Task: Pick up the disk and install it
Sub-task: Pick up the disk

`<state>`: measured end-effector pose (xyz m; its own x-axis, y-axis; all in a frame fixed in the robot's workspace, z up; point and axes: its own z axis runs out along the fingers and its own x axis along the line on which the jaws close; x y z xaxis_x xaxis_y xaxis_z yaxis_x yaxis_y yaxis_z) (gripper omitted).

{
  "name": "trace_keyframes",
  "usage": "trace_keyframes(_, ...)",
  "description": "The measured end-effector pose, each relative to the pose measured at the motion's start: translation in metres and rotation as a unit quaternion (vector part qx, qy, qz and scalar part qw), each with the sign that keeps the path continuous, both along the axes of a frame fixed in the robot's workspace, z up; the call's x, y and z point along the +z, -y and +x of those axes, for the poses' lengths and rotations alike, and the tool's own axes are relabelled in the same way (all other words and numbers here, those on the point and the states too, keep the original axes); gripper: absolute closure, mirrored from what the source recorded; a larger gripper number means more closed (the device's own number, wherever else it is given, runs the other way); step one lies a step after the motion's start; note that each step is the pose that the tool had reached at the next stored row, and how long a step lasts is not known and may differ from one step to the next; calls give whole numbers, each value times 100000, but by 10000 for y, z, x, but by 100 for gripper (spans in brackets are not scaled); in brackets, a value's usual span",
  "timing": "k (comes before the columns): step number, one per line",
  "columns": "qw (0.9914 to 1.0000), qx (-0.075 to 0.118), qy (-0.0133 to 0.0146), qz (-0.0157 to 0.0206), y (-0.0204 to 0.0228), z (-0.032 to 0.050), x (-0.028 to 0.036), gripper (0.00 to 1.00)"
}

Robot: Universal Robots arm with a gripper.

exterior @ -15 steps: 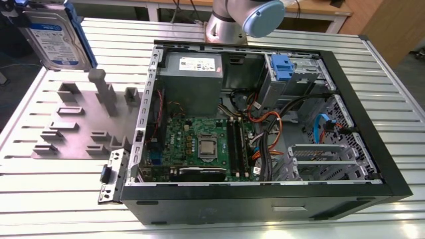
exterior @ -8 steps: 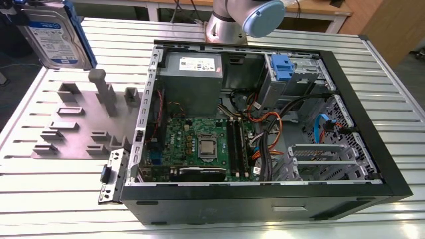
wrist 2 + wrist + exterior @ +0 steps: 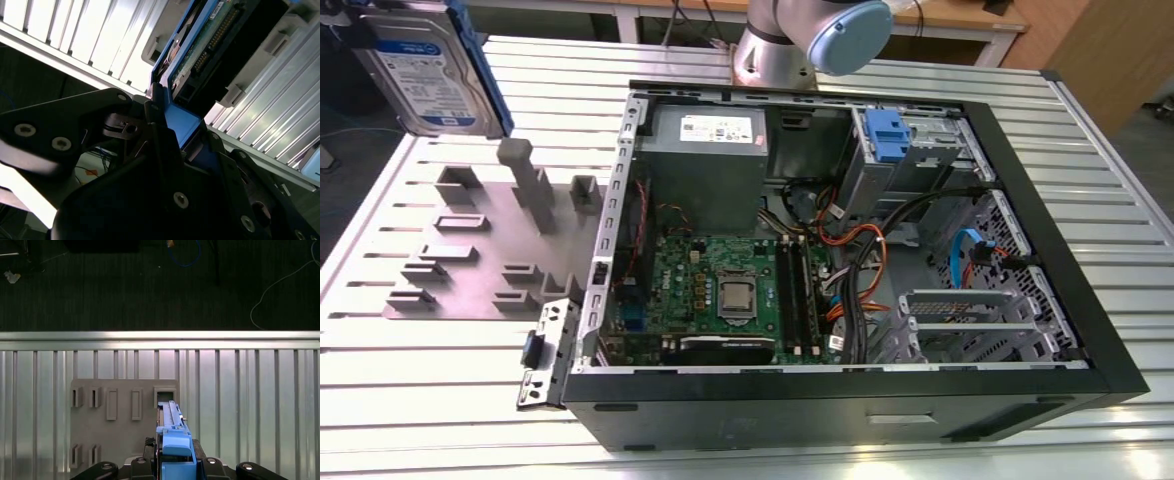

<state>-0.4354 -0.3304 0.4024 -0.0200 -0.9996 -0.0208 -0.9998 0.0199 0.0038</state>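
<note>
the black two-finger gripper (image 3: 187,131) is clamped narrowly on the blue plastic carrier of the flat silver-grey hard disk (image 3: 427,65). the disk hangs upright above the grey slotted fixture plate (image 3: 467,250) by an edge of the ribbed aluminium table (image 3: 400,400), apart from the open black computer case (image 3: 854,410).

Clamps black two-finger gripper (image 3: 176,463) against both sides of blue-framed silver-grey disk (image 3: 175,442), aimed downward. Shows silver tubular arm segment with pale-blue joint cap (image 3: 817,38) in the exterior view.
</note>
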Motion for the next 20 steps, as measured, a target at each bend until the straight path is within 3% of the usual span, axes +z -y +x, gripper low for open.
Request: trace_keyframes(20,100000,2,-4,-2,0,0,47,64)
